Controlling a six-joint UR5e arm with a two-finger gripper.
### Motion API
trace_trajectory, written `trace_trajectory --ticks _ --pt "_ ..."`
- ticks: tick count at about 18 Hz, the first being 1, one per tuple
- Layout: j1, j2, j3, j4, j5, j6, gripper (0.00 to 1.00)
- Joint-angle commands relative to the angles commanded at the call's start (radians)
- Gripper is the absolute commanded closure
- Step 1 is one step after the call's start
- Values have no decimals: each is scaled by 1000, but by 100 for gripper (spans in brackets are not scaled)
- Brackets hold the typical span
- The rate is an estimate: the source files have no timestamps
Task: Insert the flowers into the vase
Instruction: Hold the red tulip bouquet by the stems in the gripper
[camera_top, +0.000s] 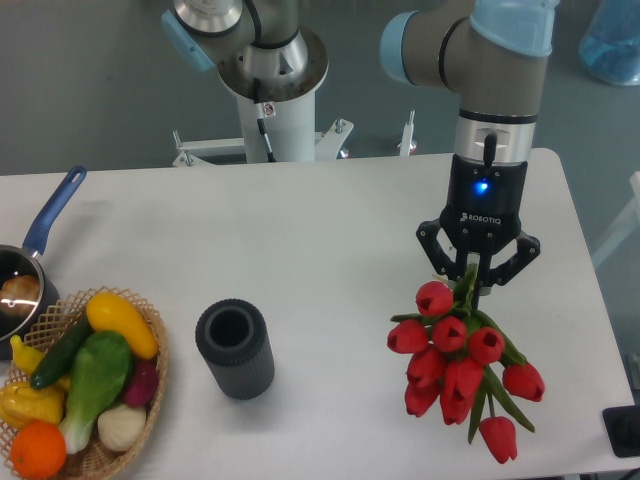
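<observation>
The flowers, a bunch of red tulips with green stems and leaves, are at the right side of the white table, blooms pointing toward the front edge. My gripper points down at a slant over the stem end, its fingers closed around the green stems. The vase, a short dark grey ribbed cylinder, stands upright with its round mouth open, well to the left of the flowers and apart from them.
A wicker basket of colourful vegetables sits at the front left, close to the vase. A blue-handled saucepan lies at the left edge. A second robot base stands behind the table.
</observation>
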Motion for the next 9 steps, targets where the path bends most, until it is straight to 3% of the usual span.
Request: trace_trajectory --ticks 6,9 --pt "-8 0 -8 0 -11 -40 85" --pt "-17 -2 -12 2 -86 -87 85"
